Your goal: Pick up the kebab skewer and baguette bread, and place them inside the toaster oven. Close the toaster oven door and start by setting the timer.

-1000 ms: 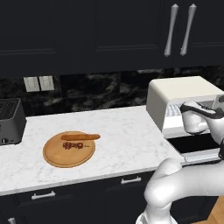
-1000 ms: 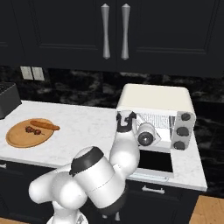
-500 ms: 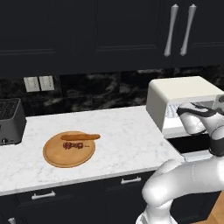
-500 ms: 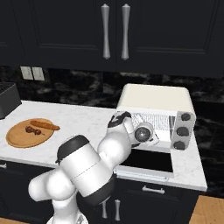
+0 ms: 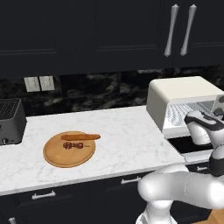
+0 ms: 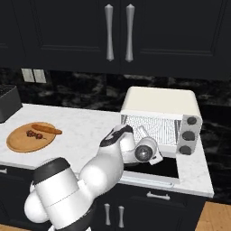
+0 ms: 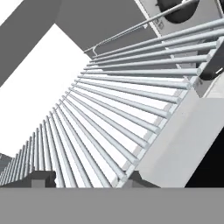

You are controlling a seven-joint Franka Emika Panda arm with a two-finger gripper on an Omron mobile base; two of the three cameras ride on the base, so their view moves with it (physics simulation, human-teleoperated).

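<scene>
The kebab skewer (image 5: 73, 145) (image 6: 33, 134) lies on a round wooden board (image 5: 54, 155) (image 6: 18, 143), with the baguette bread (image 5: 81, 137) (image 6: 46, 129) just behind it. The cream toaster oven (image 5: 183, 89) (image 6: 160, 101) stands at the counter's right. Its door (image 5: 192, 146) (image 6: 167, 169) is folded down flat. My gripper (image 6: 148, 133) (image 7: 87, 177) is at the oven mouth, far from the board. Its fingertips are partly apart, with the wire rack (image 7: 122, 109) (image 6: 153, 126) running between them. I cannot tell whether they pinch the rack.
Three dark knobs (image 6: 189, 135) run down the oven's right front. A dark grey slot toaster (image 5: 9, 120) (image 6: 6, 101) sits at the counter's far left. Black upper cabinets with silver handles (image 6: 118, 31) hang overhead. White marble counter (image 5: 122, 131) lies between board and oven.
The jaws have narrowed from wide open to about half. The hand has drawn back and down at the oven's mouth, and the arm's elbow has swung lower and leftward.
</scene>
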